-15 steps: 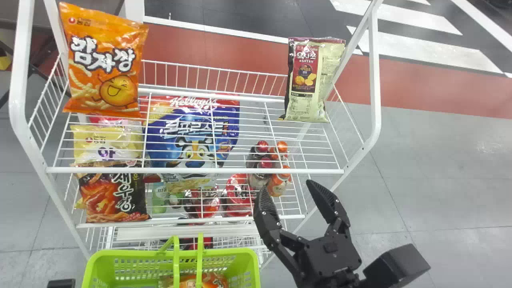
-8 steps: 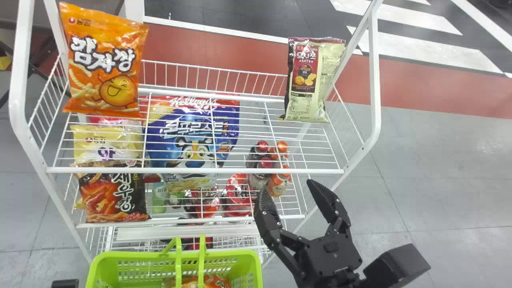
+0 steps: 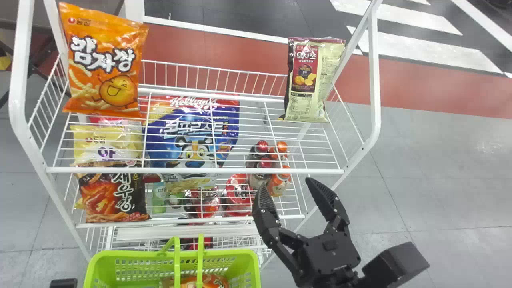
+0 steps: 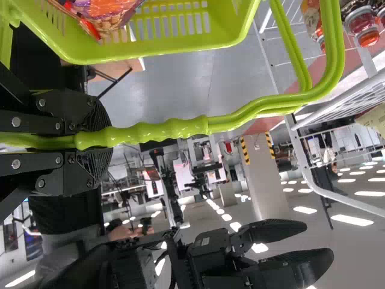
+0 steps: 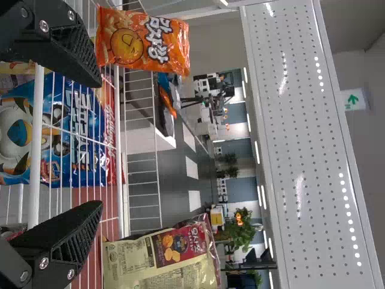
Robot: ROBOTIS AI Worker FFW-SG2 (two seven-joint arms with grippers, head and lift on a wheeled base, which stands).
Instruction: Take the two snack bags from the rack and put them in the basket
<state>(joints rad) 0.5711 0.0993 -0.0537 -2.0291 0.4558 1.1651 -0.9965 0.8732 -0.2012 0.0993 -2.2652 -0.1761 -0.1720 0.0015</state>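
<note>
Left wrist view: basket (image 4: 156, 52) holds bag (image 4: 109, 11), left gripper (image 4: 101, 141) clamped on handle (image 4: 174, 128); right gripper (image 3: 287, 184) apart.

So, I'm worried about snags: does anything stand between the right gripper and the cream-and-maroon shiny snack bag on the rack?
In the head view, the white metal front rail crosses between the right gripper and the bag; clearance is hard to judge. No goods visibly stand in the way.
</note>
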